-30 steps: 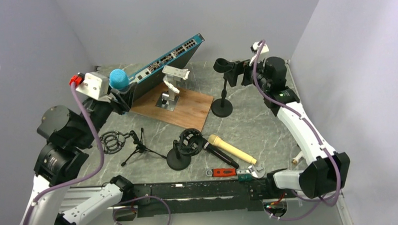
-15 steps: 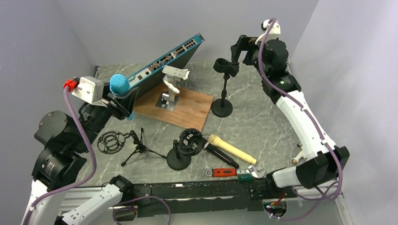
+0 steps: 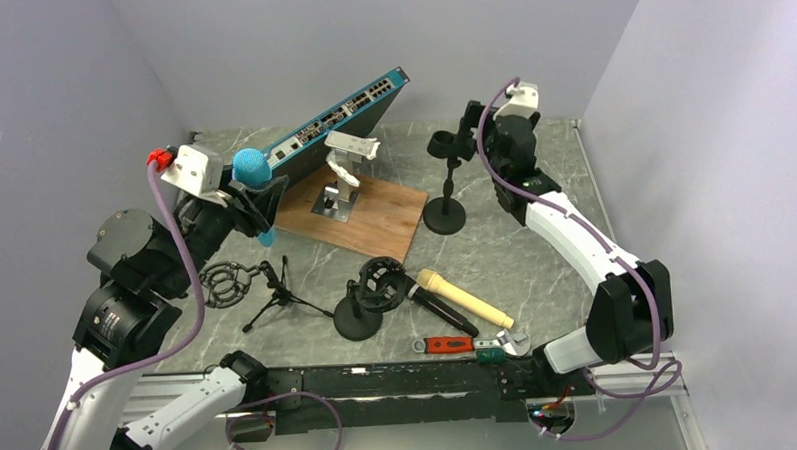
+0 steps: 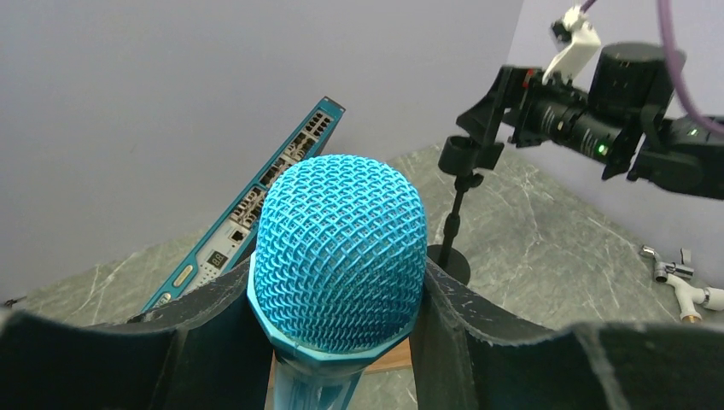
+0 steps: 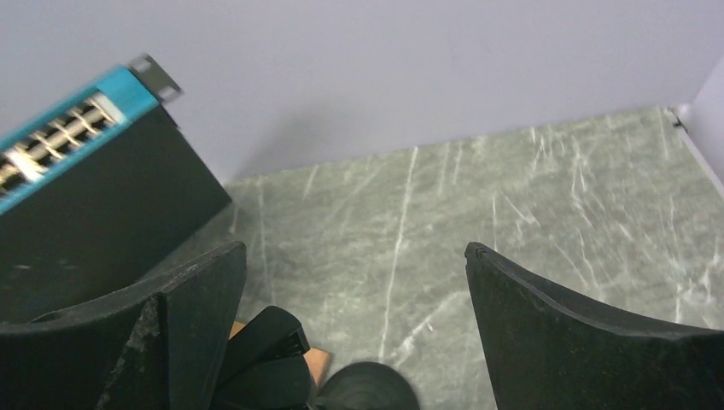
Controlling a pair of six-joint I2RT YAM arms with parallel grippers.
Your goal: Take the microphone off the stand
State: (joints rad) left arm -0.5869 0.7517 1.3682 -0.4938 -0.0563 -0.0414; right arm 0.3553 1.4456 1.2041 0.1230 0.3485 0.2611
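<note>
the top view looks down from above and behind the arm bases, taking in the whole tabletop (image 3: 532,280) to its far edge. the left wrist view sits right behind the blue microphone (image 4: 340,248), facing across toward the far right corner. the right wrist view peers between its own fingers (image 5: 196,320) at the far edge, close. all three share the stand (image 3: 444,219) and the leaning network switch (image 3: 341,112).

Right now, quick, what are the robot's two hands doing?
Left gripper: closed on the blue mesh-headed microphone.
Right gripper: wide open, holding nothing, near the empty black microphone stand.
</note>
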